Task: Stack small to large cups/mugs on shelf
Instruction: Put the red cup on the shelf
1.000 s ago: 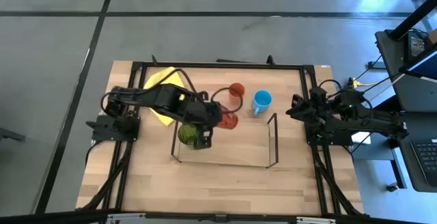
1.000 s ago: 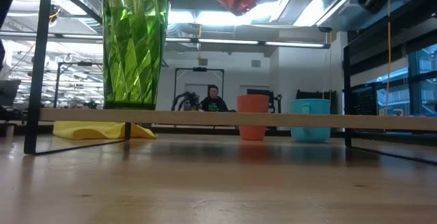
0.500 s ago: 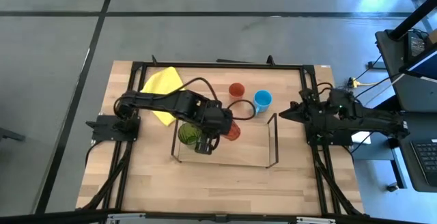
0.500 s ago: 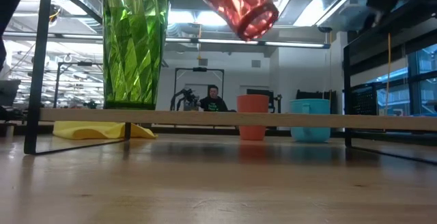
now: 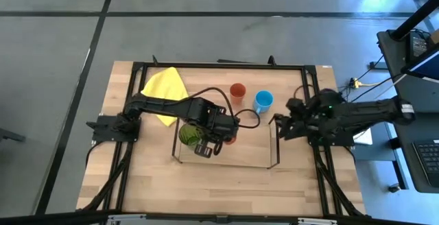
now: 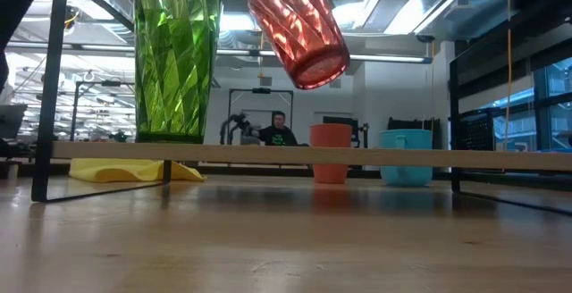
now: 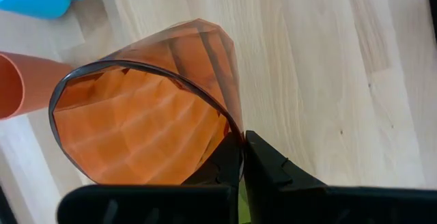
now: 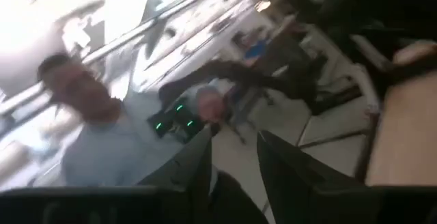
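Left gripper (image 7: 240, 157) pinching red-orange cup (image 6: 299, 29), tilted above shelf (image 5: 274, 140); green tumbler (image 6: 176, 58) at 9 o'clock. Right gripper (image 8: 234, 157) parted, empty.

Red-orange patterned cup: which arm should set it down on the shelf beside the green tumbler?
Left. Its hand already grips the red-orange patterned cup, tilted above the shelf beside the green tumbler. The right hand is empty at the shelf's far end.

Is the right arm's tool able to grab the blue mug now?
Probably yes. The right tool is open and empty by the shelf's end, with bare table between it and the blue mug. The left tool, holding the red cup, is farther off.
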Robot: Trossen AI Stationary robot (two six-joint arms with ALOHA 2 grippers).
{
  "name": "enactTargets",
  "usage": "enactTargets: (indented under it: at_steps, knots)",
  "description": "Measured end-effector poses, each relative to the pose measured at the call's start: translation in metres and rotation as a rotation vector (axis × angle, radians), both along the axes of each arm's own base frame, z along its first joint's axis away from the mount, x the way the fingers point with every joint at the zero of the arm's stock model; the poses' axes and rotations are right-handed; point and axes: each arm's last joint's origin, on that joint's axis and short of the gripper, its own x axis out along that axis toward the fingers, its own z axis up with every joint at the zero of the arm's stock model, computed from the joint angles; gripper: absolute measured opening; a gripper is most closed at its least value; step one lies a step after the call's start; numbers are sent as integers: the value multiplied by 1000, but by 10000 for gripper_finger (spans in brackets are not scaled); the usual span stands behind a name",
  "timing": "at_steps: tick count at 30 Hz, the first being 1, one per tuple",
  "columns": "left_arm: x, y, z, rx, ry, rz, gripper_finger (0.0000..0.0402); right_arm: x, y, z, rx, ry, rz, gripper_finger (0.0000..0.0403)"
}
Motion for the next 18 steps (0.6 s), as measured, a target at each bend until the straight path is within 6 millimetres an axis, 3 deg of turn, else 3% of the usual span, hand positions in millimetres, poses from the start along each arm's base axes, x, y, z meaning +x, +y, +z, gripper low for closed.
enactTargets:
  at_steps: [3, 6, 13, 18]
  knots:
    - [-1, 1, 1, -14, 0, 0, 0, 21, 0, 24, -65, -83, 90, 120]
    - [-1, 0, 1, -36, 5, -13, 0, 51, -4, 35, -114, 41, 243, 120]
    - [-1, 0, 1, -14, 3, -44, 1, 107, -31, 30, -153, 243, 399, 120]
    - [0, 2, 1, -14, 2, -34, 1, 114, -60, 24, -180, 226, 323, 119]
